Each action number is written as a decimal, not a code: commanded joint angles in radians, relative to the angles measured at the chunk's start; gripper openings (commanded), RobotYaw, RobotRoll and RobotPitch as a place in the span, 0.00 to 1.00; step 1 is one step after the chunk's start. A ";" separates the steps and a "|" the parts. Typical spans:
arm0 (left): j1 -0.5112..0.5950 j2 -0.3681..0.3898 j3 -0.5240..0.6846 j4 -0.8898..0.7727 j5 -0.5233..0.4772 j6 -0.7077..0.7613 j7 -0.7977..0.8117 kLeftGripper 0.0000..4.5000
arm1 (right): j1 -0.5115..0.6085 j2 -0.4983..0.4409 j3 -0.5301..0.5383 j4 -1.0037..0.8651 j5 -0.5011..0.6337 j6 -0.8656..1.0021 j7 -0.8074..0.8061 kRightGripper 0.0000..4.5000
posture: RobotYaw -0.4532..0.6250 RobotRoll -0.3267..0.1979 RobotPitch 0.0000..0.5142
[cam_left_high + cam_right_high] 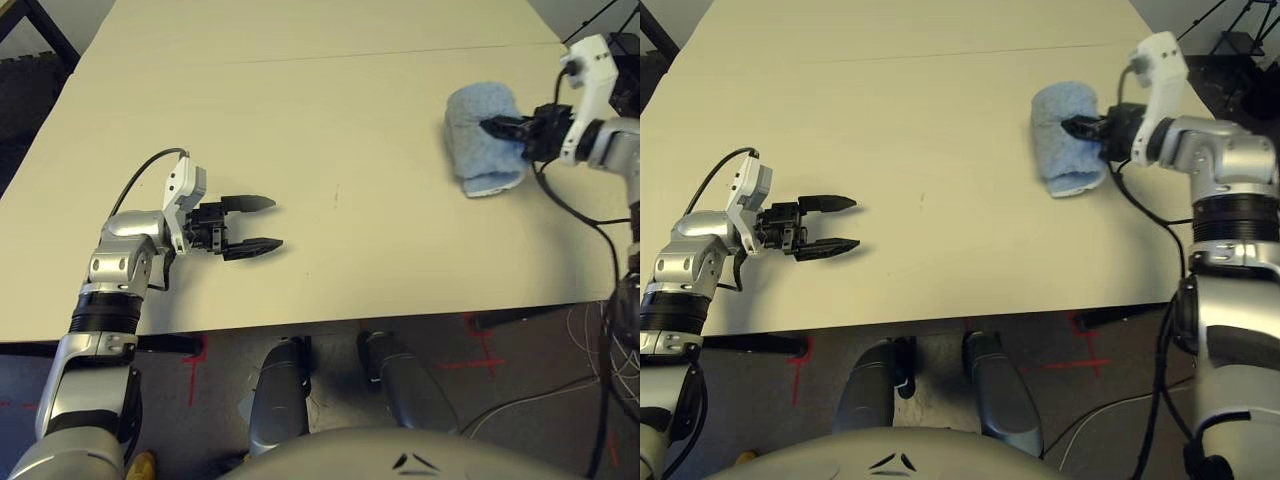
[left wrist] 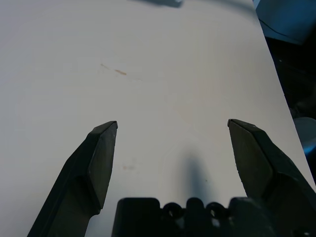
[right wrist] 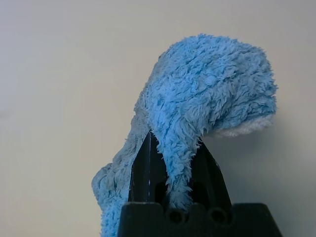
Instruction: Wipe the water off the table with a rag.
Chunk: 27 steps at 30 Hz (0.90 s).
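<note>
The light blue fluffy rag is at the right side of the cream table, bunched and lifted into a hump. My right gripper is shut on a fold of the rag, whose pile spills over both black fingers. Near the table's front left, my left gripper hovers open with nothing between its fingers. No water can be made out, only a faint brownish dry mark on the table ahead of the left gripper, mid-table. The rag is well to the right of that mark.
A thin seam crosses the far part of the table. The front edge runs just below the left gripper, with floor, red tape crosses and loose cables beyond it. The right arm reaches in over the table's right edge.
</note>
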 commanded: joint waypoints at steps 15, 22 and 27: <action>0.056 0.023 0.046 -0.069 -0.013 0.030 0.037 1.00 | 0.006 -0.033 0.044 0.402 -0.227 -0.348 -0.118 0.19 | 0.30 0.62 0.38; 0.066 0.011 0.068 -0.096 -0.029 0.046 0.087 1.00 | -0.019 -0.054 0.019 0.423 -0.255 -0.433 -0.189 0.75 | 0.30 0.62 0.38; 0.067 -0.041 0.136 -0.127 -0.046 0.051 0.237 1.00 | 0.003 -0.079 -0.023 0.398 -0.252 -0.551 -0.291 0.99 | 0.32 0.62 0.38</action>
